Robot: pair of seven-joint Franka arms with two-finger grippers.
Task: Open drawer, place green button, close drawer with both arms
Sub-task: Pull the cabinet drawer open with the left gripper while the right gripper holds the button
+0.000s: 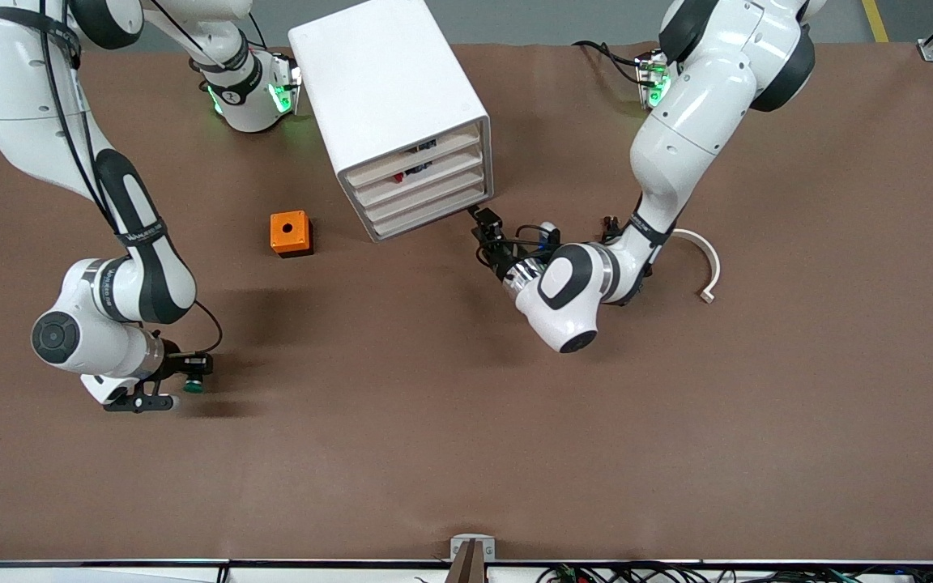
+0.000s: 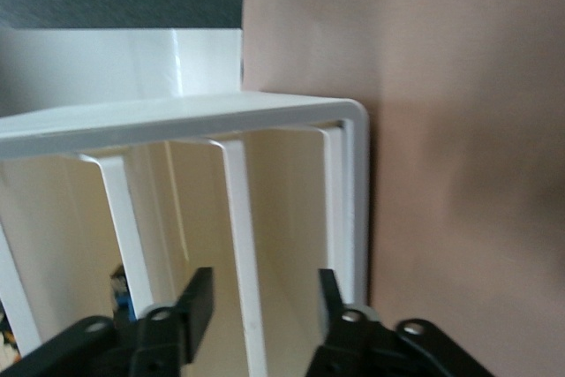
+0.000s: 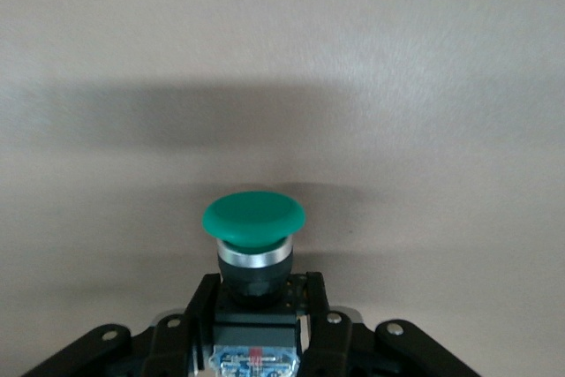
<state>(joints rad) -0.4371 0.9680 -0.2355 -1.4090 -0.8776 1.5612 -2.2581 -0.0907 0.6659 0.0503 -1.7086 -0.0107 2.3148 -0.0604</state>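
Observation:
The white cabinet (image 1: pixel 389 89) stands at the back of the table. Its four drawer fronts look shut, and the drawer (image 1: pixel 428 200) is third from the top. My left gripper (image 1: pixel 483 223) is open at the lower corner of the fronts, toward the left arm's end. In the left wrist view the gripper (image 2: pixel 263 306) has its fingers on either side of a white front edge (image 2: pixel 240 218), not touching it. My right gripper (image 1: pixel 177 383) is shut on the button (image 1: pixel 193 384), low over bare table. The right wrist view shows the green cap (image 3: pixel 254 216) sticking out past the gripper (image 3: pixel 256 306).
An orange cube with a round hole (image 1: pixel 290 233) sits on the table beside the cabinet, toward the right arm's end. A white curved piece (image 1: pixel 705 263) lies beside the left arm. The two upper drawers show red and dark items (image 1: pixel 418 166).

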